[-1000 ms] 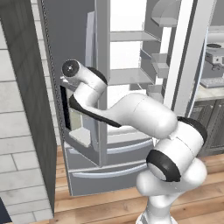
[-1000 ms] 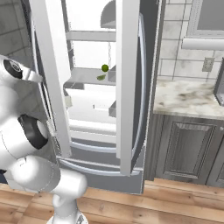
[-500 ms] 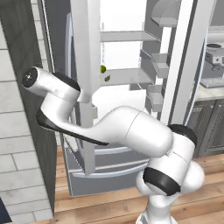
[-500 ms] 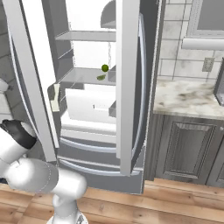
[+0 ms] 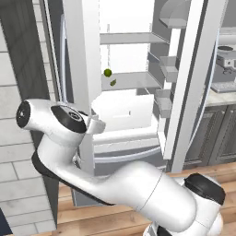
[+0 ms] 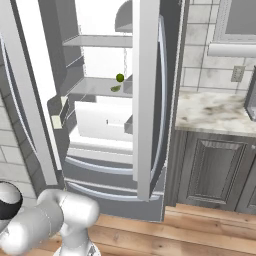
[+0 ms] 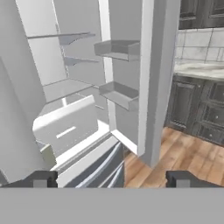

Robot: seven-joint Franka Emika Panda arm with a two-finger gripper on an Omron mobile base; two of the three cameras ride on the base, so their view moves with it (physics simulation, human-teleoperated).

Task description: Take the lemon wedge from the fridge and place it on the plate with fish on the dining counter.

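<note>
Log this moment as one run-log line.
stage: fridge doors open | hand: open, empty, facing fridge interior | lemon wedge: on middle shelf, untouched | next: likely reach in for wedge

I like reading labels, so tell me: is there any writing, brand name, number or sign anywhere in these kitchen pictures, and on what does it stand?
No readable text anywhere.
The fridge bears no brand or label, inside or on its doors.
The small pale tag-like piece on the left door shelf is blank or too small to read.
The coffee machine on the counter shows no legible marking.
</note>
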